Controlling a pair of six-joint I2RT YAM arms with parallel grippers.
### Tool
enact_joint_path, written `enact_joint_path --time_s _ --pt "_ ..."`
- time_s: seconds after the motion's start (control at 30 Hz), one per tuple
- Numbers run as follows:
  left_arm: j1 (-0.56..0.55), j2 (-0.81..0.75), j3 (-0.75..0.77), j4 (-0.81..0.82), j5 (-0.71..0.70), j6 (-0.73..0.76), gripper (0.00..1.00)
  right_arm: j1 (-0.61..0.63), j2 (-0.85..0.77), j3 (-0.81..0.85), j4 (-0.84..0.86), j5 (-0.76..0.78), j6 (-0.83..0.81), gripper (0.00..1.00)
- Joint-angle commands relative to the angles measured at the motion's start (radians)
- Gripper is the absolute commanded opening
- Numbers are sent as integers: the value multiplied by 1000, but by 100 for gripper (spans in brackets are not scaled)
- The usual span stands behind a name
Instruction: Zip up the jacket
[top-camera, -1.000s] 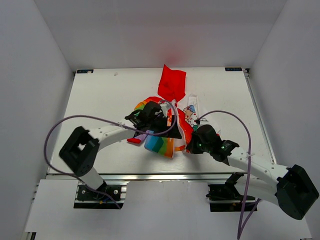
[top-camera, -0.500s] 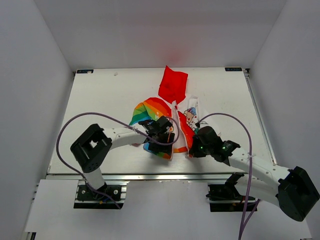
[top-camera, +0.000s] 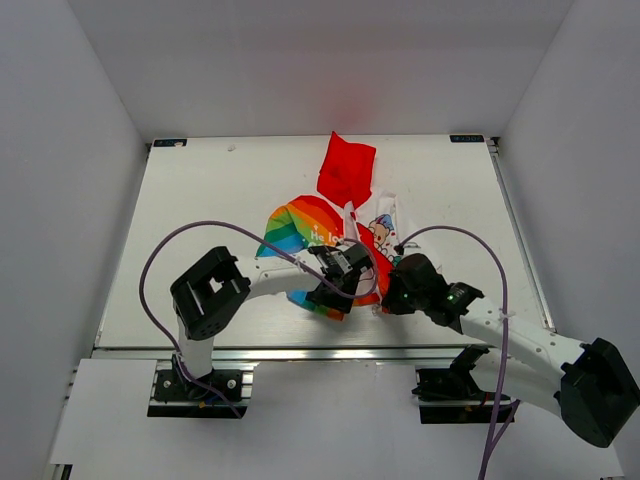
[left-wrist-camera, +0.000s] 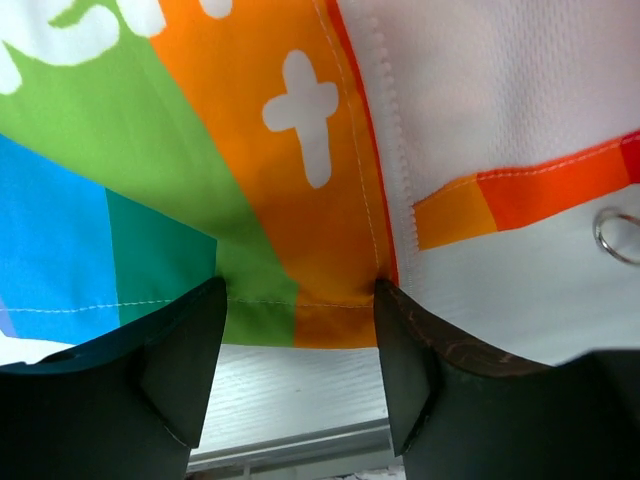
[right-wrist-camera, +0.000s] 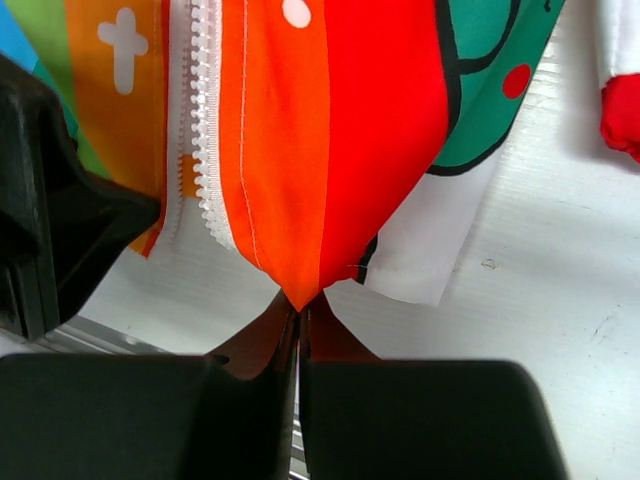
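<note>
Jacket (top-camera: 305, 222) is lying unzipped toward the surface's (top-camera: 200, 190) near edge. I'm clamping my right hand (right-wrist-camera: 298, 310) on its red-orange hem corner; my left hand (left-wrist-camera: 300, 300) is straddling the rainbow hem, fingers apart.

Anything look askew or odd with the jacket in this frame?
Nothing damaged. The jacket lies bunched and unzipped. The right gripper pinches its red hem corner into a point, while the open left gripper straddles the rainbow hem.

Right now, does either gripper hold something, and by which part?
The right gripper pinches the jacket at a red-orange bottom corner. The left gripper stands open astride its rainbow hem, not gripping.
</note>
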Motion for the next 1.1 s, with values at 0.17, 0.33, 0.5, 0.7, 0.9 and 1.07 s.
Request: enact_joint_path --time_s 0.17,0.33,0.5,0.7,0.9,1.07 --pt "-53 17 -20 -119 -29 -76 74 -2 -39 -34 -6 46 16 0" --pt "-58 15 2 -132 -11 -88 77 -4 -47 -48 0 50 22 0" --pt "-61 -18 8 -143 11 -101 85 -2 -38 -53 4 53 19 0" --pt "-61 -40 11 -160 2 -118 91 -2 -18 -45 10 46 18 0" --pt "-61 -37 14 -154 31 -134 92 -2 -12 -39 7 48 15 0" --pt "-69 -38 -32 -100 58 -156 84 -2 -9 -41 5 53 18 0"
